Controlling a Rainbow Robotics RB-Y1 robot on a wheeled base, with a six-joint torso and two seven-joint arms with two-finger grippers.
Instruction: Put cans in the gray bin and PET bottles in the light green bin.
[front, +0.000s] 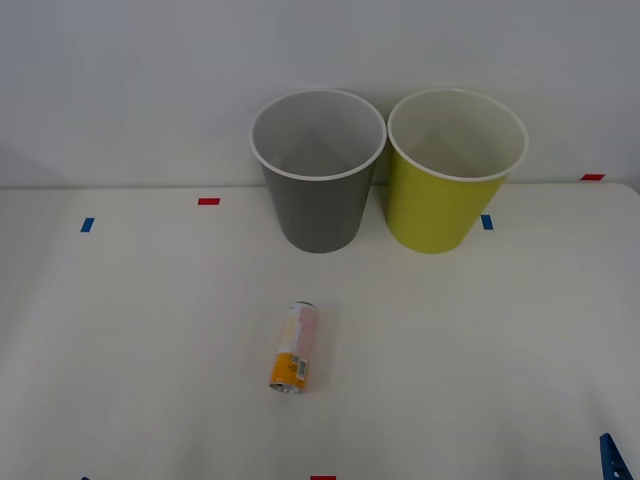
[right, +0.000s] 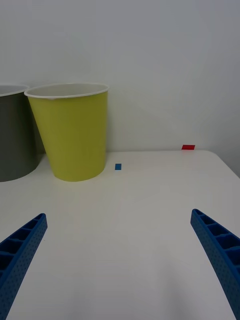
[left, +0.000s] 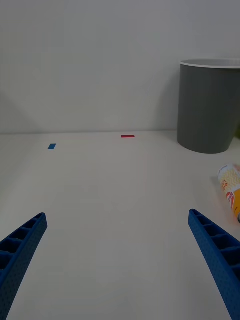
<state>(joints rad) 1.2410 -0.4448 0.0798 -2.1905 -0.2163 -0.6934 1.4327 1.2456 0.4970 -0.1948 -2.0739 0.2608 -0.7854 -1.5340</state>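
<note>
Front view high, looking down, wrist views low, sharing gray bin (front: 318, 170)

blue ribbed fingers, two per gripper

the right gripper (right: 120, 265) has two bright blue fingers (right: 217, 250), each a tapering wedge with open rectangular cells along its top and a finely dotted side face. the left gripper (left: 120, 265) has fingers (left: 20, 247) of the same blue, ribbed, tapering make.

Can (left: 231, 192) cut by left wrist view's edge; label print unreadable. Gray bin (right: 14, 134) half cropped in right wrist view.
</note>
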